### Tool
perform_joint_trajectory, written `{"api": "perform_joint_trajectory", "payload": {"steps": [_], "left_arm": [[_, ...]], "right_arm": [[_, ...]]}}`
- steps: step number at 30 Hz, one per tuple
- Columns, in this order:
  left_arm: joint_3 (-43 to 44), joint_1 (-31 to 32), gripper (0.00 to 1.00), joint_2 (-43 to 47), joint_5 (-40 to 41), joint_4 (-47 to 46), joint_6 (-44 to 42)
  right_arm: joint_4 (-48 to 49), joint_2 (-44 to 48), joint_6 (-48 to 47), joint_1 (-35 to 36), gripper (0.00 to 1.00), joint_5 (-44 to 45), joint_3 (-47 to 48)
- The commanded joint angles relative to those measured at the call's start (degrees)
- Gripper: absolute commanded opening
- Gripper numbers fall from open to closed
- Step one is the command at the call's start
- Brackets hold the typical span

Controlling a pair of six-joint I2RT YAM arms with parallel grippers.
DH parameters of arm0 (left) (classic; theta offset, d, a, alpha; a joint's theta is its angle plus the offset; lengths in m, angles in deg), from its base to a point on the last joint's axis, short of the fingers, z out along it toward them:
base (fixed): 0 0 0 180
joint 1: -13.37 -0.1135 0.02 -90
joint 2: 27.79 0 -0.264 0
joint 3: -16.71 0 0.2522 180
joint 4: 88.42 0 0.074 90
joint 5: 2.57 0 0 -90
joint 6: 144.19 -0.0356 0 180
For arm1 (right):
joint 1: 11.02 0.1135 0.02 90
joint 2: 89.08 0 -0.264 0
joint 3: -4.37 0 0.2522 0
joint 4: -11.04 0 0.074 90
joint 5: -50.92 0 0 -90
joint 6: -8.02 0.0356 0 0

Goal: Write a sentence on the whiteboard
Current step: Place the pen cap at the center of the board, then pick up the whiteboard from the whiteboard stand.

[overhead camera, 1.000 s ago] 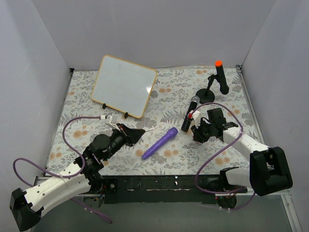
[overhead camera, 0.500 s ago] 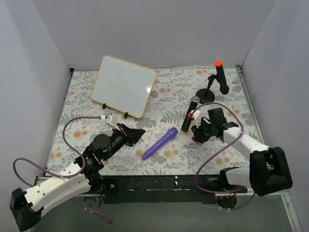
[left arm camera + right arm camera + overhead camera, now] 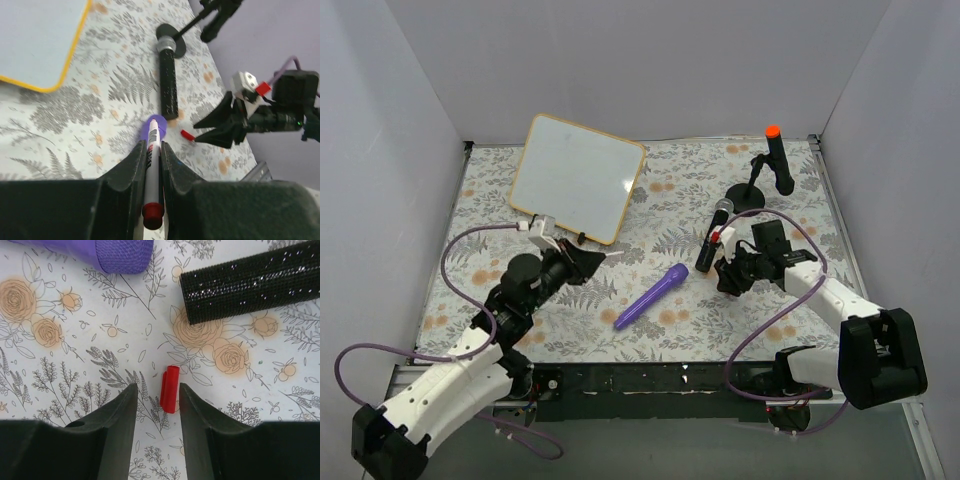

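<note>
Floral mat (image 3: 680, 190) covers the table. Biggest loose item is the whiteboard (image 3: 576, 177), far left, propped tilted on small black feet w/ its face toward the arms, prob. so a pen can reach it. Face looks blank, no red words that I can make out.

Left gripper (image 3: 595, 260) sits just near of the board's near-right corner and points right, away from the board. Its claw is clamped narrow on the marker (image 3: 151, 175). The pen runs lengthwise betw. the fingers, red butt toward the wrist and tip sticking out front, a grip that'd let the arm drag the tip like a hand would. It'll need to swing round to the board before any stroke, I'd say.

Right gripper (image 3: 728, 275) is low over the mat, right of centre, claw spread fairly wide and gripping nothing.

Stand mic (image 3: 775, 160), orange-tipped, is far right, well clear. Purple mic (image 3: 652, 296) lies mid-table betw. the two arms. Black mic (image 3: 713, 235) lies just far of the right claw. All three are props, not needed here.

Smallest is the red cap (image 3: 170, 389), flat on the mat betw. the right fingers (image 3: 117, 430), closer to one. Can't tell if it touches. Prob. the marker's cap, so pen's likely bare and ready. Task barely begun by my read.
</note>
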Motion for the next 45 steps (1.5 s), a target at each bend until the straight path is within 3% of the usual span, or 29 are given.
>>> {"api": "perform_joint_trajectory", "payload": {"steps": [1, 2, 5, 7, 11, 18, 25, 32, 35, 38, 45], "left_arm": [[8.17, -17.22, 0.0, -5.85, -20.3, 3.59, -6.15], [8.7, -20.86, 0.0, -7.26, -29.48, 2.45, -6.16], [9.58, -33.17, 0.0, -12.1, -43.31, -3.76, -4.33], [9.93, -36.79, 0.0, -13.86, -45.12, -6.25, -3.88], [11.69, -38.3, 0.0, -16.15, -46.97, -8.11, -4.84], [12.05, -38.65, 0.0, -14.93, -46.36, -5.3, -6.43], [12.04, -38.74, 0.0, -10.88, -43.2, -3.27, -3.61], [13.01, -38.74, 0.0, -9.47, -38.89, -2.21, -2.83], [12.75, -38.74, 0.0, -9.73, -38.54, -1.78, -3.0], [13.45, -38.74, 0.0, -10.52, -38.36, -0.46, -3.96], [14.77, -38.74, 0.0, -10.62, -37.48, 0.86, -4.67]], "right_arm": [[-2.92, 1.7, -1.47, -0.32, 0.47, -3.66, 5.72], [-4.58, 1.61, -1.73, -0.41, 0.47, -4.01, 7.47], [-7.39, 1.17, -2.44, -0.32, 0.5, -6.38, 11.34], [-8.72, 0.65, -3.4, -0.24, 0.52, -9.45, 13.02], [-9.43, -0.75, -2.88, 0.55, 0.54, -14.29, 17.32], [-6.19, -15.75, 8.08, 5.39, 0.56, -23.43, 28.75], [12.87, -31.16, 33.22, 7.67, 0.56, -26.26, 38.07], [47.8, -36.62, 56.86, 11.53, 0.59, -15.2, 34.04], [57.06, -39.77, 64.86, 12.68, 0.59, -11.49, 33.33], [62.27, -44.6, 72.68, 13.3, 0.59, -8.85, 35.52], [63.95, -51.82, 75.52, 15.06, 0.61, -6.3, 41.94]]}}
